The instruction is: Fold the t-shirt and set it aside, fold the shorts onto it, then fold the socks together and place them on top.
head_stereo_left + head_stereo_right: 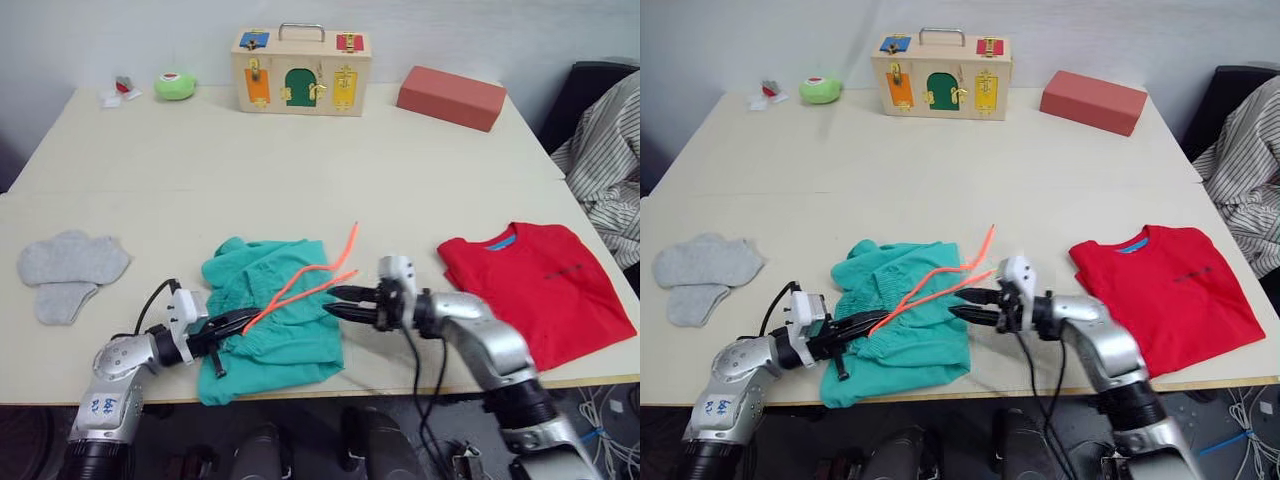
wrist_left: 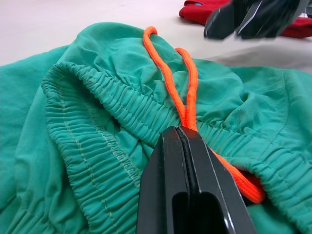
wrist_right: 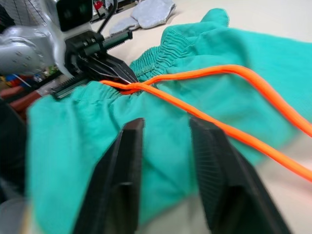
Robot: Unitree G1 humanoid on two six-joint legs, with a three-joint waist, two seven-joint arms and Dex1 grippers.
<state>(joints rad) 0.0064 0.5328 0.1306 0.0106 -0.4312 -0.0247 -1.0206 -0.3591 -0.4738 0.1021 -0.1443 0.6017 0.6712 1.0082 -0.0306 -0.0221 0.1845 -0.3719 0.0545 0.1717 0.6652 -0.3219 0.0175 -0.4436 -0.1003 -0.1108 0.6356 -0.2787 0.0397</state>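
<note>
Cream table (image 1: 300, 170) carries everything; red t-shirt (image 1: 545, 285) lies folded near its right front edge, blue label showing at the neck; teal shorts (image 1: 275, 315) sit bunched at the front centre, well apart from the shirt, with the gathered waistband turned toward the left arm; a wooden latch box (image 1: 301, 70) stands at the far edge, a salmon block (image 1: 451, 96) to its right and a green roll (image 1: 174, 86) to its left; grey socks (image 1: 66, 272) lie side by side, touching, near the left edge, apart from the shorts; an orange drawstring (image 1: 315, 280) runs from the waistband across the shorts toward the shirt, its two strands crossing.

Left gripper (image 2: 184, 134) has its fingers pressed tight together on the drawstring just where the cord leaves the waistband; right gripper (image 3: 165, 127) hovers at the shorts' right edge with a narrow gap between its fingers, nothing held, cloth and cord just beyond its tips; the two grippers point at each other across the shorts.
</note>
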